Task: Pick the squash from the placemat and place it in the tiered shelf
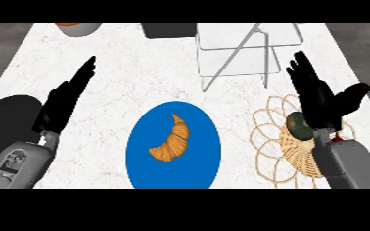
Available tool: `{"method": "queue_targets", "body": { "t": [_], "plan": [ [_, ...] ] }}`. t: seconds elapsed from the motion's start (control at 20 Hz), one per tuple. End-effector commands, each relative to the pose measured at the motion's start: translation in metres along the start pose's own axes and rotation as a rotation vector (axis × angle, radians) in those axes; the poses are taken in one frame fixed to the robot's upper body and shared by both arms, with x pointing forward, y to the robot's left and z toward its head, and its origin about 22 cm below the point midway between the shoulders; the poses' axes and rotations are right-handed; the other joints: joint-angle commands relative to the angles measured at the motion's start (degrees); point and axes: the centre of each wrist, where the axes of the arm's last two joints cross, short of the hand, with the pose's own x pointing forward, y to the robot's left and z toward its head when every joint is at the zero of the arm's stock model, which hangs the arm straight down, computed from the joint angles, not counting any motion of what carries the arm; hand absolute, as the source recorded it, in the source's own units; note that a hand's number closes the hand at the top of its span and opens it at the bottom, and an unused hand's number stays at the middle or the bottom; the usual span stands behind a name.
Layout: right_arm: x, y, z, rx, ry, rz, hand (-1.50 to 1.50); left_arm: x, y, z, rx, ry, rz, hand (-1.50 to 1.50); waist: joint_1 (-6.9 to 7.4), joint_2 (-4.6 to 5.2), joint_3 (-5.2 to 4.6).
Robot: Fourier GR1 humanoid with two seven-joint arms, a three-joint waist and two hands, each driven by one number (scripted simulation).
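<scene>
No text, label, brand, number or sign can be read in the head view.
- squash: plain dark green skin, no sticker.
- placemat: bare woven loops, no tag.
- tiered shelf: bare wire and pale panels, no marking.
- blue plate: plain colour, no print.
- worktop: marble veining only, no lettering.
- left forearm: a few dark marks on the grey casing, too small to tell whether they are characters.
</scene>
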Motion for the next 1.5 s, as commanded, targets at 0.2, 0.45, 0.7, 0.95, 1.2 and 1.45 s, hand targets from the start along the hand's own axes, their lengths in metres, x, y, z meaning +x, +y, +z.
{"method": "queue_targets", "body": {
  "t": [0.2, 0.45, 0.7, 0.95, 1.2, 1.45],
  "plan": [
    [0.051, -0.114, -0.006, 0.233, -0.13, 0.041, -1.5, 0.005, -0.031, 0.002, 0.064, -0.112, 0.124, 0.0, 1.66, 0.61, -1.14],
    [0.046, -0.155, 0.01, -0.071, -0.05, 0.447, 1.5, 0.007, -0.036, 0.001, 0.04, -0.097, 0.171, 0.0, 0.48, 1.68, -1.85],
    [-0.053, -0.163, 0.029, -0.35, -0.18, 0.229, -1.5, -0.003, -0.064, 0.013, -0.004, -0.106, 0.202, 0.0, 3.66, 1.34, -0.88],
    [-0.054, -0.206, 0.04, -0.24, -0.336, 0.004, -1.5, 0.0, -0.064, 0.016, -0.002, -0.092, 0.223, 0.0, 3.12, 0.76, -0.99],
    [-0.028, -0.227, 0.044, 0.089, -0.188, 0.238, -1.5, -0.007, -0.061, 0.006, 0.018, -0.082, 0.219, 0.0, 2.5, 0.67, -1.17],
    [0.025, -0.229, 0.02, 0.185, -0.16, 0.413, -1.5, -0.01, -0.062, 0.006, 0.014, -0.079, 0.218, 0.0, 2.05, 0.38, -1.28]
  ]
}}
